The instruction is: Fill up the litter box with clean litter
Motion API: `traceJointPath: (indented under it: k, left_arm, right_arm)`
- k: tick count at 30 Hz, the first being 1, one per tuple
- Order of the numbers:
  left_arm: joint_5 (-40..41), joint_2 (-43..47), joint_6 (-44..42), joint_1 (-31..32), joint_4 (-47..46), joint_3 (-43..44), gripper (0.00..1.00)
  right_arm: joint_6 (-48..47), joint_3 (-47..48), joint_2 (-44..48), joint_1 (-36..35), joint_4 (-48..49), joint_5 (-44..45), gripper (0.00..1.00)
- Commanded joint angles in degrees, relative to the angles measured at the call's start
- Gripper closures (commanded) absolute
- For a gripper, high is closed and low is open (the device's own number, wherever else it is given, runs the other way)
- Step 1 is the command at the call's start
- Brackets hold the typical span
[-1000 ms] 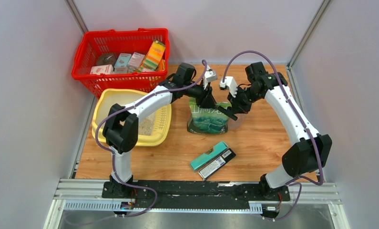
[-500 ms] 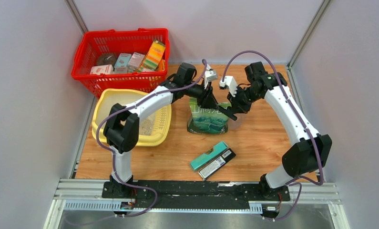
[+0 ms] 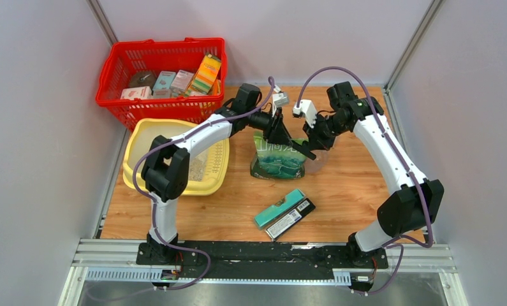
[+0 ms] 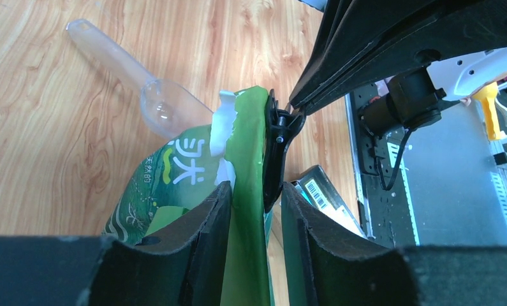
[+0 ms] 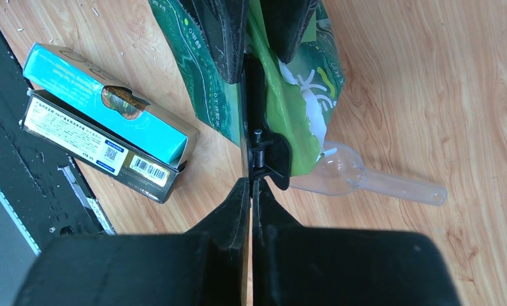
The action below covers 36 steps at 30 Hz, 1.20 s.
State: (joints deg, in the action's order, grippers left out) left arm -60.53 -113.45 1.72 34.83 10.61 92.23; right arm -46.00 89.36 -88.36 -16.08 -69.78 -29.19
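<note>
Top external showed us scant clean litter (image 3: 196,167) in the litter box (image 3: 131,153), filling mostly undone, left hand (image 4: 254,188) gripping the bag (image 3: 279,159), right hand (image 5: 250,182) pinching its clip (image 5: 263,156).

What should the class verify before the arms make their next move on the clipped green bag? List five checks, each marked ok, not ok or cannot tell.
1. Green bag standing upright on the table: ok.
2. Left gripper closed around the bag's folded top: ok.
3. Right gripper shut on the tail of the black clip: ok.
4. Bag mouth free for pouring: not ok, the clip clamps the fold.
5. Litter box ready beside the bag: ok, with only a little clean litter inside.
</note>
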Motion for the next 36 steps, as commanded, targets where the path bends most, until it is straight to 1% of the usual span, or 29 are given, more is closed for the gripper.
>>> traceJointPath:
  k: [1,10,12,13,14,15,16,18,19,20,21,22,23,25,26,27,29,32,34,35,36]
  left_arm:
    - [-2.7,-1.2,-0.7,1.3,0.0,2.2,0.58]
    - [-2.7,-1.6,-2.9,1.3,2.8,3.5,0.61]
    - [-3.0,-1.9,-2.9,1.4,2.8,3.8,0.65]
    - [-3.1,-1.9,-2.9,1.3,2.8,3.9,0.69]
    - [-3.2,-2.0,-3.0,1.4,2.8,3.9,0.78]
    - [-3.2,-2.0,-3.0,1.3,2.7,4.0,0.82]
    - [-3.3,-2.0,-3.0,1.3,2.7,4.1,0.9]
    - [-3.3,-2.0,-3.0,1.2,2.8,4.0,0.95]
    - [-3.2,-2.0,-2.9,1.2,2.8,4.0,1.0]
    - [-3.0,-2.0,-2.9,1.3,2.8,3.9,1.0]
    - [-3.0,-2.0,-2.9,1.2,2.8,4.0,1.0]
    - [-2.6,-1.9,-3.0,1.2,2.7,3.9,1.0]
    - [-2.5,-1.6,-2.9,1.1,2.9,3.8,1.0]
    - [-2.0,-1.5,-3.6,1.0,3.0,3.9,1.0]
    - [-1.8,-1.3,-4.0,0.9,3.2,4.0,1.0]
    - [-1.7,-1.2,-4.3,0.9,3.7,4.2,1.0]
    - [-1.3,-0.8,-5.3,1.0,4.0,4.3,1.0]
    - [-1.4,-0.9,-5.1,1.0,3.6,4.5,1.0]
    - [-1.3,-0.9,-4.5,1.0,3.3,4.3,1.0]
    - [-1.4,-0.9,-4.5,1.0,3.3,4.3,1.0]
    - [-1.6,-0.8,-4.4,0.9,3.3,4.1,1.0]
  right_arm:
    - [1.3,2.7,1.3,-0.1,4.5,0.0,1.0]
    - [2.7,2.6,2.6,-0.1,5.6,-0.1,1.0]
    - [2.9,2.7,2.6,-0.1,6.1,-0.3,1.0]
    - [3.4,2.8,2.5,-0.1,6.2,-0.4,1.0]
    - [3.4,2.8,2.5,-0.1,6.2,-0.6,1.0]
    - [3.5,2.8,2.4,-0.1,6.2,-0.8,1.0]
    - [3.5,2.7,2.3,-0.1,6.2,-0.8,1.0]
    - [3.8,2.5,2.4,-0.2,6.4,-0.8,1.0]
    - [4.5,2.2,2.5,-0.2,6.5,-0.7,1.0]
    - [4.9,2.1,2.6,-0.1,6.6,-0.5,0.95]
    - [5.4,2.0,2.5,0.1,6.7,-0.5,0.88]
    - [5.9,2.0,2.6,0.3,6.7,-0.4,0.77]
    - [7.4,2.0,2.8,0.5,6.5,-0.4,0.64]
    - [9.2,2.5,3.3,3.1,6.6,-3.0,0.53]
    - [11.1,2.7,3.7,4.4,6.8,-4.7,0.45]
    - [12.1,2.8,3.7,6.8,6.9,-7.0,0.41]
    - [14.1,2.9,2.7,8.9,6.2,-8.8,0.35]
    - [13.3,2.9,0.2,12.6,1.2,-16.8,0.35]
    - [13.0,2.0,-1.8,14.4,-0.5,-20.6,0.35]
    - [13.0,1.5,-2.1,15.0,-1.0,-24.2,0.35]
    - [13.0,0.4,-2.3,15.5,-0.8,-25.3,0.35]
